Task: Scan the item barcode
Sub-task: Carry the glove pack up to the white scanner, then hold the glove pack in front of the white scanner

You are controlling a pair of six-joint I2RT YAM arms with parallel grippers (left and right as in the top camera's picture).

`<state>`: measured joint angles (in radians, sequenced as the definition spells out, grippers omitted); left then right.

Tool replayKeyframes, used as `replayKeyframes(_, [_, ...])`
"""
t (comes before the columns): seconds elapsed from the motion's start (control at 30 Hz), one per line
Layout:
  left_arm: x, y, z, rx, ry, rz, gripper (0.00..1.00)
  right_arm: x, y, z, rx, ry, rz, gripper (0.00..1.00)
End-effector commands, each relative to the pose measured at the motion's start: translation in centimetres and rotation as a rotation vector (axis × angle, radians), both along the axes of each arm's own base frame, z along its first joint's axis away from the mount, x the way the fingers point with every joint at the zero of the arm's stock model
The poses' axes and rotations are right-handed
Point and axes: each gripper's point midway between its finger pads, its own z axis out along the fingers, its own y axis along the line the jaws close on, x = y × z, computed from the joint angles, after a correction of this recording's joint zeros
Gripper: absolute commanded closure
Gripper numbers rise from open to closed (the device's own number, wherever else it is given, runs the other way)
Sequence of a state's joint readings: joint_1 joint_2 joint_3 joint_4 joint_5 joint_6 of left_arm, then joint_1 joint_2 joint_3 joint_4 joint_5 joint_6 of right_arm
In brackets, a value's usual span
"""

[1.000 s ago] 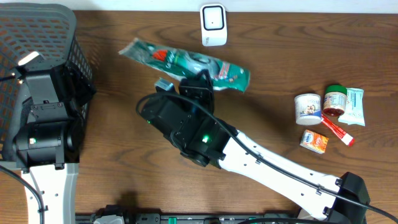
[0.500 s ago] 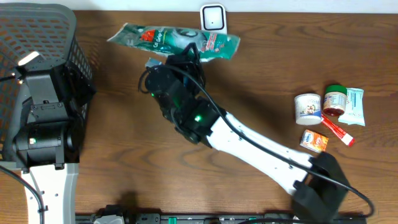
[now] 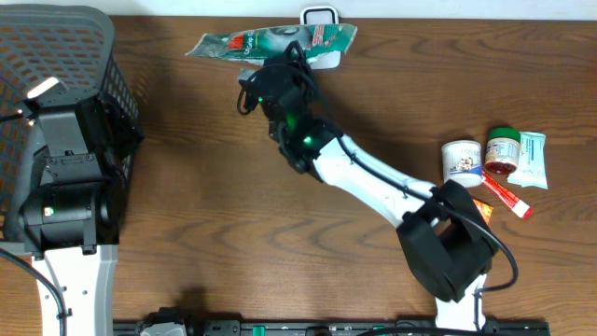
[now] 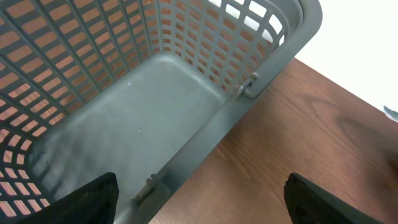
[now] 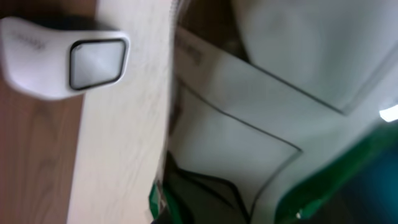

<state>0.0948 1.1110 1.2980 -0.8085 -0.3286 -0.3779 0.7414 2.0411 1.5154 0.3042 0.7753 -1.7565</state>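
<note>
Green crinkly pouch (image 3: 270, 42) by rounded white scanner (image 5: 62, 59)

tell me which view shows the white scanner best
Right wrist: the scanner shows its white body and window unobstructed. Overhead, the green packet covers most of it. The left wrist view shows none of it.

Desk (image 3: 187, 215): dark wood grain, smooth, low sheen. Basket (image 4: 186, 74) at left edge: grey moulded plastic lattice, matt. Pouch (image 3: 224, 44): glossy crinkled plastic film. Scanner (image 5: 43, 59) at far edge: smooth white plastic, glossy window.
</note>
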Motion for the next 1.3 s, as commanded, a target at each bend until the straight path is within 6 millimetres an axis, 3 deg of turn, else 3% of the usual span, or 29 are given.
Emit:
replayKeyframes(0.0, [-0.1,0.4,0.1,0.012,0.004,0.020,0.15,2.3,0.2,-0.7,0.023,-0.006,0.091,0.99])
replayKeyframes(0.1, [-0.1,0.4,0.1,0.012,0.004,0.020,0.15,3.7,-0.1,-0.9,0.059,-0.037,0.126,0.99])
replayKeyframes(0.37, [-0.1,0.4,0.1,0.012,0.004,0.020,0.15,7.2,-0.8,-3.6,0.062,-0.026,0.122,0.99])
replayKeyframes(0.57, [-0.1,0.4,0.1,0.012,0.004,0.020,0.15,9.8,0.6,-2.7,0.157,-0.082,0.097,0.99])
replayKeyframes(0.73, [-0.1,0.4,0.1,0.012,0.004,0.020,0.15,10.3,1.2,-4.6,0.134,-0.030,0.136,0.99])
replayKeyframes(1.0, [-0.1,0.4,0.1,0.012,0.004,0.020,0.15,12.4,-1.4,-9.0,0.109,0.009,0.103,0.99])
replayKeyframes(1.13, [-0.1,0.4,0.1,0.012,0.004,0.020,0.15,12.9,-1.5,-9.3,0.136,-0.042,0.103,0.99])
replayKeyframes(1.27, [-0.1,0.4,0.1,0.012,0.004,0.020,0.15,12.6,-0.3,-9.1,0.207,-0.039,0.134,0.99])
